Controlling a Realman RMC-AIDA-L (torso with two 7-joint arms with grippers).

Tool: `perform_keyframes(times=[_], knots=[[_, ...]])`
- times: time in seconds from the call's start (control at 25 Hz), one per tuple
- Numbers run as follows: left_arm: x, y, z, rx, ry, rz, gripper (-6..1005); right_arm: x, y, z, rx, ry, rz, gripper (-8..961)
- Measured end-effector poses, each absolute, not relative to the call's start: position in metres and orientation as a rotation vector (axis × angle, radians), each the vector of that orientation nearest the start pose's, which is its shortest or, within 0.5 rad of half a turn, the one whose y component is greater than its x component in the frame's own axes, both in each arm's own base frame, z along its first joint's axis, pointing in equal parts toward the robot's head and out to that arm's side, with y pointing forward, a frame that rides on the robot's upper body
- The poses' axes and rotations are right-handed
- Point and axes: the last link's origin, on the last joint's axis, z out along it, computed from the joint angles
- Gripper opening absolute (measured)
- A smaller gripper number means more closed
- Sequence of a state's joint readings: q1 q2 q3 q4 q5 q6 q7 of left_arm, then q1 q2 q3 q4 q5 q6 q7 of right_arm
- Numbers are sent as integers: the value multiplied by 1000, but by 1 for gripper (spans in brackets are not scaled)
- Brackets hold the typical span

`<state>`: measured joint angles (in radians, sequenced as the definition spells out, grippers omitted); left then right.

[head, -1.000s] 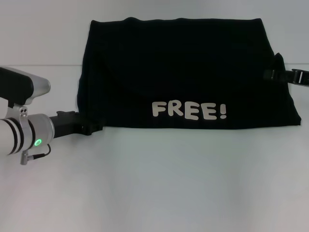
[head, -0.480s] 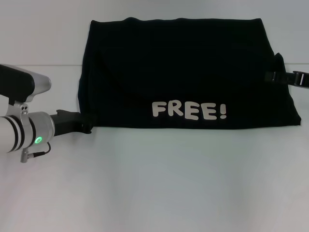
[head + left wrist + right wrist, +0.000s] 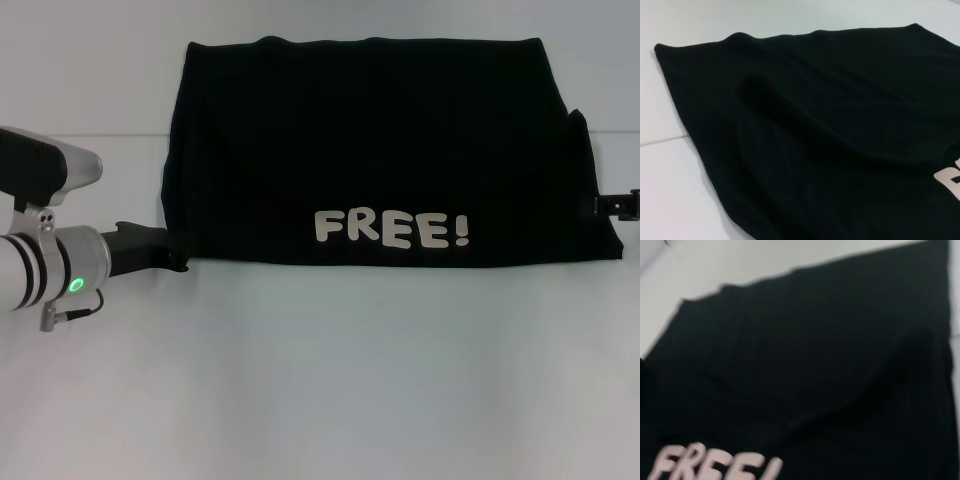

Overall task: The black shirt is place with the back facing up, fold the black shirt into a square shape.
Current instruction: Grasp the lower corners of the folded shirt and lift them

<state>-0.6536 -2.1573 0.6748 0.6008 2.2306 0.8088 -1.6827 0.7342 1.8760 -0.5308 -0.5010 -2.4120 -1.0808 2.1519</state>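
Observation:
The black shirt (image 3: 370,150) lies on the white table as a wide folded rectangle. Its white "FREE!" lettering (image 3: 390,228) faces up near the front edge. My left gripper (image 3: 178,256) sits low on the table at the shirt's front left corner, just touching or just off the cloth edge. Only the tip of my right gripper (image 3: 612,205) shows, at the shirt's right edge by the picture border. The left wrist view is filled with rumpled black shirt (image 3: 830,125). In the right wrist view the shirt (image 3: 815,355) shows with part of its lettering.
The white table (image 3: 330,380) spreads wide in front of the shirt. A thin seam (image 3: 100,135) crosses the table at the left. My left arm's silver wrist with a green light (image 3: 76,286) lies over the table's left side.
My left gripper has closed at the shirt's front left corner. My right gripper has slid rightward and toward the front, nearly out of view. The shirt lies as before.

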Motion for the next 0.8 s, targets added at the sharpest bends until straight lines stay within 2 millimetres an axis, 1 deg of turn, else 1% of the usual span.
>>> perform_keyframes(times=[0.12,0.36,0.56,0.8], knots=[[-295,404,-25,-2209,-964,-230,11,323,421,76,-2050,1435,263,760],[-292,407,-25,-2211,-955,-228,11,332,422,63,-2001,1431,217,761],[-291,409,-25,-2211,-948,-227,11,334,422,53,-1989,1439,204,751],[-289,411,-24,-2212,-941,-226,12,333,422,50,-1994,1436,208,736]])
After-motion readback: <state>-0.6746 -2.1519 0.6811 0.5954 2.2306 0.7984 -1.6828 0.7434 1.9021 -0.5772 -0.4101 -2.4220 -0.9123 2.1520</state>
